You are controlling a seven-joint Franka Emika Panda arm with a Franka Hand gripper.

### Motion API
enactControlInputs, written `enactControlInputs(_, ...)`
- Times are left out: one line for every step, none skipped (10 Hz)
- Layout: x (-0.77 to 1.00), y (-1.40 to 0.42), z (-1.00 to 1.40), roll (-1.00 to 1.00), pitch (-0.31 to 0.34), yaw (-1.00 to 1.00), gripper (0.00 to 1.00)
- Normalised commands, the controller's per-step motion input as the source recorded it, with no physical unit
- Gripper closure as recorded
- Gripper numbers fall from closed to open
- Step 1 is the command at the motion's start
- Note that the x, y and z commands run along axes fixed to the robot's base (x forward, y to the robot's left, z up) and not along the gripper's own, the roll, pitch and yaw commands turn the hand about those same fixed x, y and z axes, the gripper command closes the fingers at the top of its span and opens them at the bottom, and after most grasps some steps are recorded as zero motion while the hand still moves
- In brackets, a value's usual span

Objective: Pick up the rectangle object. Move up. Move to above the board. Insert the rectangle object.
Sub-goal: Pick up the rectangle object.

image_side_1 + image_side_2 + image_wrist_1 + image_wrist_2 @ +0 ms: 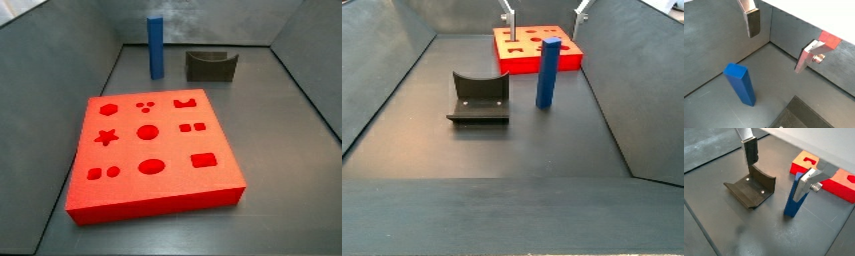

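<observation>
Near frame centre in a side view, the rectangle object [548, 70] stands upright on the bench [516, 140], just beside the grey U-shaped block [478, 98] and in front of the board [537, 48]. My end effector [781, 165] hangs above it, fingers spread wide, holding nothing. Risk: if I descend off-centre, a finger could clip the bar's top and topple it.

Upright rectangle object [156, 47] behind board [158, 200]
</observation>
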Motion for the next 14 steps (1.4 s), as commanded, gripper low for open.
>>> enactControlInputs(0.0, -0.02, 0.0, 0.0, 0.0, 0.0, 0.0)
enactControlInputs(0.0, 0.0, -0.08, -0.02, 0.0, 0.0, 0.0)
enactControlInputs(0.0, -0.21, -0.23, 0.05, 0.0, -0.68, 0.0)
enactControlInputs(0.0, -0.25, -0.31, 0.07, 0.024, -0.88, 0.0)
enactControlInputs(0.0, -0.08, -0.39, 0.03, 0.0, -1.0, 0.0)
enactControlInputs(0.0, -0.01, -0.45, 0.01, 0.0, -1.0, 0.0)
enactControlInputs(0.0, 0.0, -0.46, 0.0, 0.0, -1.0, 0.0)
enactControlInputs(0.0, 0.0, -0.47, 0.0, 0.0, -1.0, 0.0)
enactControlInputs(0.0, 0.0, -0.47, 0.0, 0.0, -1.0, 0.0)
enactControlInputs(0.0, 0.0, -0.47, 0.0, 0.0, -1.0, 0.0)
enactControlInputs(0.0, 0.0, -0.46, 0.0, 0.0, -1.0, 0.0)
enactControlInputs(0.0, -0.02, -0.39, 0.0, 0.0, -1.0, 0.0)
enactControlInputs(0.0, -0.15, -0.09, 0.0, 0.007, -0.91, 0.0)
enactControlInputs(-0.15, -0.27, 0.27, 0.0, -0.01, -0.69, 0.0)
